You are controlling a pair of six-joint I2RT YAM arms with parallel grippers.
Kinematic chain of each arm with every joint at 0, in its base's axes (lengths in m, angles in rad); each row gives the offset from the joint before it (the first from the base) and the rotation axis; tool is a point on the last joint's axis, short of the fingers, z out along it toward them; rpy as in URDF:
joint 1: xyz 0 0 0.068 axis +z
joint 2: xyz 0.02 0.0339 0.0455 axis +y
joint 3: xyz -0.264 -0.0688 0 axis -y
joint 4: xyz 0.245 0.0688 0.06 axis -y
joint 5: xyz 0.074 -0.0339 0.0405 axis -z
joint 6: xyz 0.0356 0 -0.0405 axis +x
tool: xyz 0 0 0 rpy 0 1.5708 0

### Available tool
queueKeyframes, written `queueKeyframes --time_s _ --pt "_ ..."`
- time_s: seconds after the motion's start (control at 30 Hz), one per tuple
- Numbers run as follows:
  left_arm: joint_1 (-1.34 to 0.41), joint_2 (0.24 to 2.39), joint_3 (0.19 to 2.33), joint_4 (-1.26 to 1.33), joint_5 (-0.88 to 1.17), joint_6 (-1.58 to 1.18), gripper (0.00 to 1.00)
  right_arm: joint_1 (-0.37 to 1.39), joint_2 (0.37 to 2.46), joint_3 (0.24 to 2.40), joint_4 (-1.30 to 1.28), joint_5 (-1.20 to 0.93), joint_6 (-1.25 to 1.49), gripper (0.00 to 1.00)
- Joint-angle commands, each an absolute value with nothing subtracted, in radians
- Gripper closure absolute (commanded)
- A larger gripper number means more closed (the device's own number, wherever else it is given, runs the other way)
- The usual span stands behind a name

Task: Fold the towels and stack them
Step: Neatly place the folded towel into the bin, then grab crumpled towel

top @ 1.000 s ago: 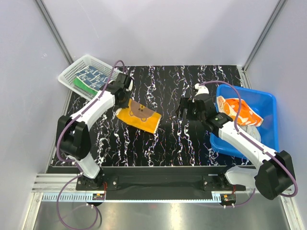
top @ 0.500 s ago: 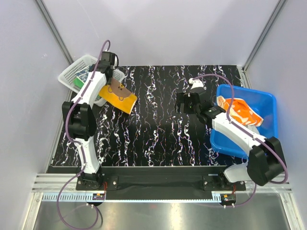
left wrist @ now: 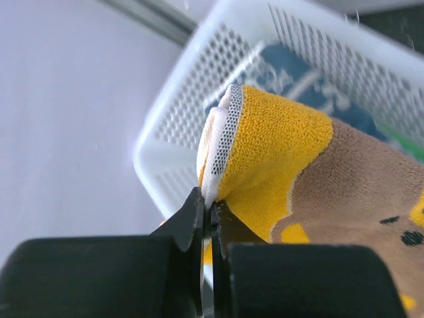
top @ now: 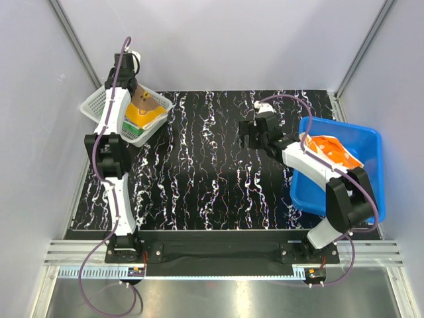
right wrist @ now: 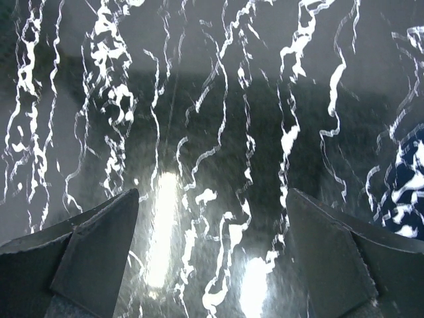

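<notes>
At far left, a white mesh plastic basket [top: 91, 105] sits at the table's corner, with a navy patterned towel [left wrist: 291, 69] and a plain green towel [top: 131, 126] inside. Above it, the left gripper [left wrist: 207, 205] pinches the hemmed edge of the yellow towel with a brown bear [left wrist: 285, 152], which hangs over the basket. Mid-table, over the black marbled tabletop [top: 212, 172], the right gripper [right wrist: 212, 192] hangs with its fingers spread wide, holding nothing. At right, the orange towel with white prints [top: 328, 151] lies crumpled in the blue plastic tub [top: 371, 136].

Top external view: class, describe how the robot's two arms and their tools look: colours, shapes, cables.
The left arm and right arm have white link shells, black joints and black bases. A thin purple cable loops along each. The left tool has flat black fingers; the right tool has dark wedge-shaped fingers.
</notes>
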State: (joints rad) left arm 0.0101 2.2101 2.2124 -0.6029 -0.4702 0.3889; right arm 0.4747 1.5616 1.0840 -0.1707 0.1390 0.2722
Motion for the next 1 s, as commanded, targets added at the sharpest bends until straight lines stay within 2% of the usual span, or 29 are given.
queueKeyframes --time_s 0.0,0.07,0.1,0.17,0.2,0.23,0.27,0.3,0.33,0.37,0.53,0.6,0.7,0.73,0.8,0.83,0.87,0.93,0.97 --pt "0.067 2.316 2.339 -0.467 -0.403 0.443 1.00 0.468 1.606 1.181 -0.135 0.126 0.249 0.00" --pt "0.084 2.359 2.364 -0.405 -0.362 0.459 1.00 0.463 1.640 1.201 -0.150 0.126 0.241 0.00" --pt "0.090 2.388 2.355 -0.375 -0.361 0.465 0.91 0.462 1.647 1.209 -0.158 0.127 0.239 0.00" --pt "0.098 2.424 2.356 -0.316 -0.429 0.466 0.68 0.459 1.661 1.207 -0.155 0.127 0.236 0.00" --pt "0.100 2.437 2.361 -0.304 -0.458 0.472 0.64 0.457 1.664 1.203 -0.155 0.130 0.236 0.00" --pt "0.104 2.453 2.364 -0.295 -0.478 0.477 0.68 0.457 1.672 1.200 -0.155 0.132 0.238 0.00" --pt "0.106 2.454 2.364 -0.263 -0.515 0.474 0.63 0.457 1.677 1.200 -0.156 0.132 0.236 0.00" --pt "0.106 2.451 2.356 -0.247 -0.521 0.460 0.54 0.457 1.680 1.203 -0.158 0.136 0.236 0.00" --pt "0.103 2.442 2.356 -0.241 -0.519 0.453 0.28 0.456 1.687 1.206 -0.161 0.137 0.236 0.00" --pt "0.095 2.428 2.356 -0.242 -0.509 0.448 0.23 0.456 1.692 1.209 -0.161 0.135 0.238 0.00" --pt "0.003 2.315 2.313 -0.302 -0.548 0.367 0.17 0.457 1.681 1.239 -0.215 0.123 0.271 0.00" --pt "-0.046 2.222 2.272 -0.365 -0.540 0.306 0.05 0.457 1.654 1.267 -0.270 0.120 0.290 0.00" --pt "-0.142 2.064 2.183 -0.495 -0.430 0.166 0.01 0.451 1.592 1.330 -0.392 0.205 0.345 0.00" --pt "-0.188 2.016 2.095 -0.515 -0.288 0.135 0.01 0.422 1.565 1.342 -0.423 0.228 0.372 0.00" --pt "-0.228 1.862 1.978 -0.522 -0.136 0.021 0.01 0.361 1.545 1.335 -0.478 0.274 0.385 0.00" --pt "-0.267 1.808 1.851 -0.494 -0.024 -0.020 0.01 0.291 1.531 1.332 -0.504 0.314 0.387 0.00" --pt "-0.288 1.760 1.792 -0.476 0.010 -0.055 0.01 0.250 1.525 1.327 -0.526 0.409 0.384 0.00" --pt "-0.360 1.626 1.662 -0.427 0.020 -0.121 0.01 0.177 1.508 1.309 -0.577 0.439 0.382 0.00" --pt "-0.388 1.590 1.601 -0.382 -0.026 -0.114 0.01 0.084 1.500 1.304 -0.603 0.434 0.391 0.00"
